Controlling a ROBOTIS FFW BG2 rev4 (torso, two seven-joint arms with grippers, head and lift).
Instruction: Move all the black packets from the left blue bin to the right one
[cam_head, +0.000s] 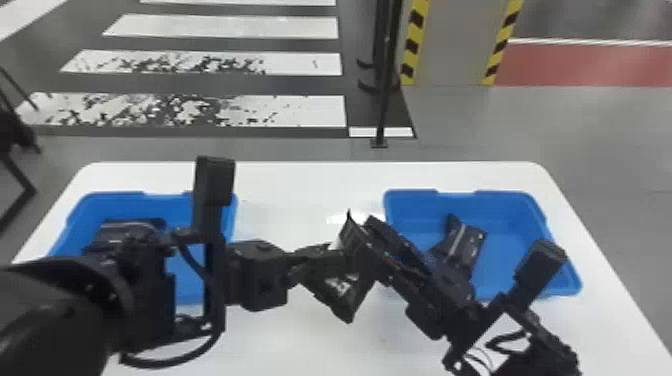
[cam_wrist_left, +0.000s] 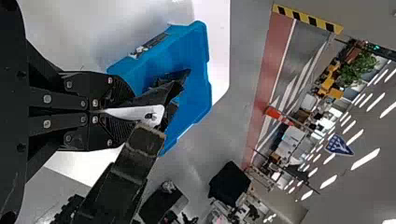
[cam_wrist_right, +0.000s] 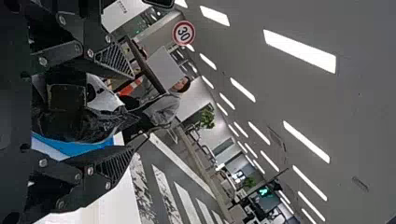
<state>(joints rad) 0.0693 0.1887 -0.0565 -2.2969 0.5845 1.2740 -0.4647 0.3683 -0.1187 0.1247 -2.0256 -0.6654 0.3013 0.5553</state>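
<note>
Left of centre in the left wrist view, the left pincer (cam_wrist_left: 133, 113) grips a black packet (cam_wrist_left: 156, 97), probably light, limp and slippery, best taken mid-body by the half-open right pincer (cam_wrist_right: 133, 112).

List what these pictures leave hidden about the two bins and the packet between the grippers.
- Left blue bin: head view, much of its inside lies behind the left arm.
- Right blue bin: head view, near left corner behind the right arm.
- Packet: left wrist view, its gripped edge; left gripper covers it.
</note>
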